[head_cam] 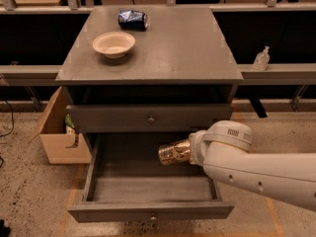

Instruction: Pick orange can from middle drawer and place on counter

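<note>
Clasping the orange can (173,153) on its side, the gripper (186,153) hangs above the open middle drawer (148,211). The lifting-out step looks to be in hand; next the can needs carrying up past the upper drawer front (123,118) onto the counter (187,48), clear of the bowl (113,44)
</note>
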`<act>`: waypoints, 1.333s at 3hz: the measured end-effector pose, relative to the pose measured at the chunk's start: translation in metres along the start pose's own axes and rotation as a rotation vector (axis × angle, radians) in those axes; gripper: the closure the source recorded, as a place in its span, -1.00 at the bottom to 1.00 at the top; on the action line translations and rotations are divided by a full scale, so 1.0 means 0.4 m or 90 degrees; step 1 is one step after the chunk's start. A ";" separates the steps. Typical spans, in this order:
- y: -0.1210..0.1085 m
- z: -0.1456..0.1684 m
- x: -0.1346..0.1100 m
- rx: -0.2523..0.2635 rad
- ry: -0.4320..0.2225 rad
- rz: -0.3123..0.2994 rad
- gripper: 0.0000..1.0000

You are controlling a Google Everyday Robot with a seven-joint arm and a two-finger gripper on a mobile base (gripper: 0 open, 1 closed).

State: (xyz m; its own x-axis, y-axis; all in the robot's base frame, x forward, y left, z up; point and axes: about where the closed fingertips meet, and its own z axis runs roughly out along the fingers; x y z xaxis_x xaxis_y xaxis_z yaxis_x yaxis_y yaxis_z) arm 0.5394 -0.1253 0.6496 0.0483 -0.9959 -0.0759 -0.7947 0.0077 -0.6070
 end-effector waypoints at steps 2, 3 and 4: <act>-0.035 -0.030 -0.001 0.032 0.019 -0.020 1.00; -0.084 -0.107 0.013 0.088 0.071 -0.064 1.00; -0.128 -0.173 0.022 0.116 0.121 -0.099 1.00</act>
State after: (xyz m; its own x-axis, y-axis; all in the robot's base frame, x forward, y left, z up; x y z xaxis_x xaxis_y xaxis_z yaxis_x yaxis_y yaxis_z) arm 0.5387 -0.1406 0.7349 0.0341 -0.9852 0.1683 -0.6645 -0.1481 -0.7324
